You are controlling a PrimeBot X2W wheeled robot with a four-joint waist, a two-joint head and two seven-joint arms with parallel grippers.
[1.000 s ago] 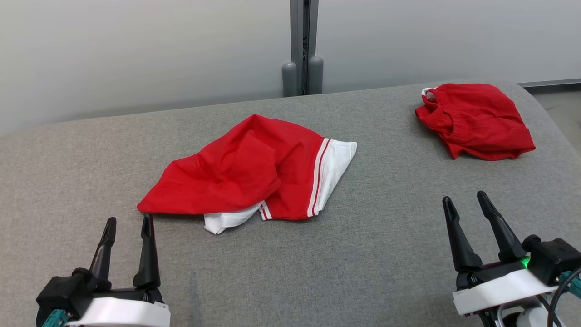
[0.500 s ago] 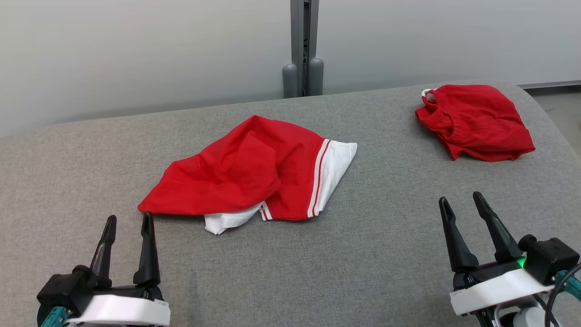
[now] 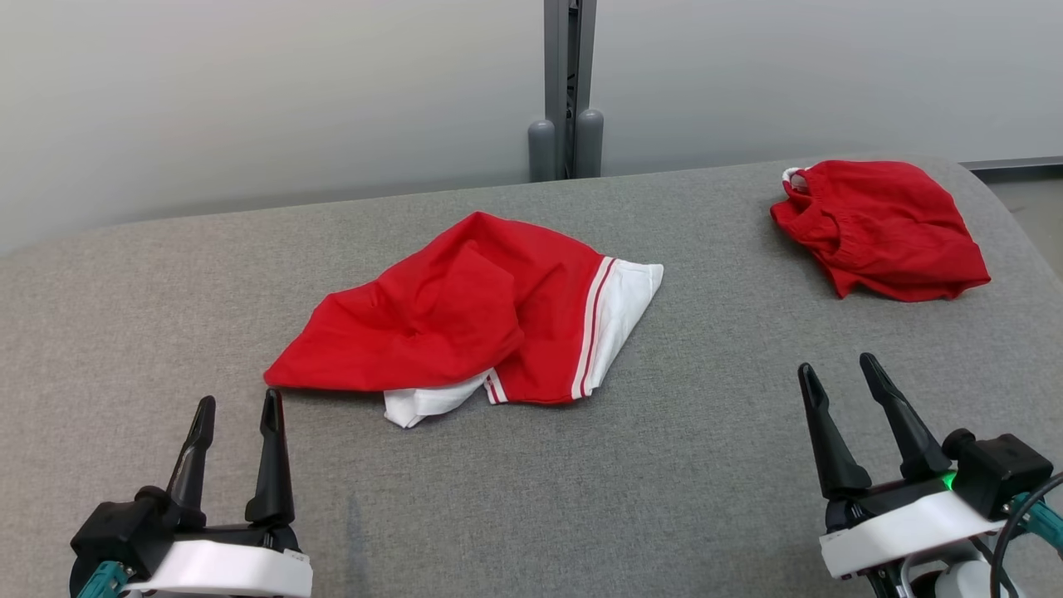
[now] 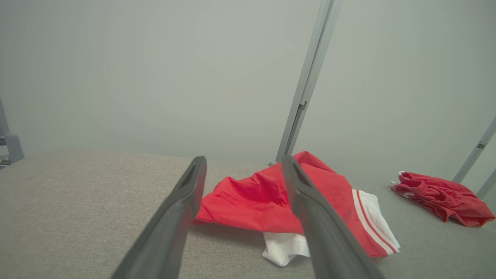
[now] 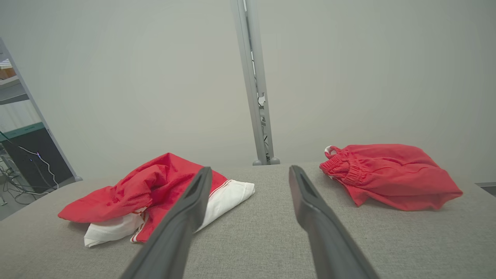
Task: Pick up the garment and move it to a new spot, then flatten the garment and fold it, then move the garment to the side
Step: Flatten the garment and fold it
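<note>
A crumpled red garment with white panels and striped trim lies mid-surface on the grey padded table; it also appears as the garment and the garment in the wrist views. My left gripper is open at the near left, its fingertips just short of the garment's near-left corner, not touching. My right gripper is open at the near right, well apart from the cloth. The left gripper and right gripper hold nothing.
A second, all-red bunched garment with an elastic waistband lies at the far right, near the table's rounded right edge. A grey post stands against the pale wall behind the table. Shelving and cables stand off the left side.
The whole head picture has shifted slightly right and down, so the camera moved. My right gripper has drifted a little left. Both garments lie as before.
</note>
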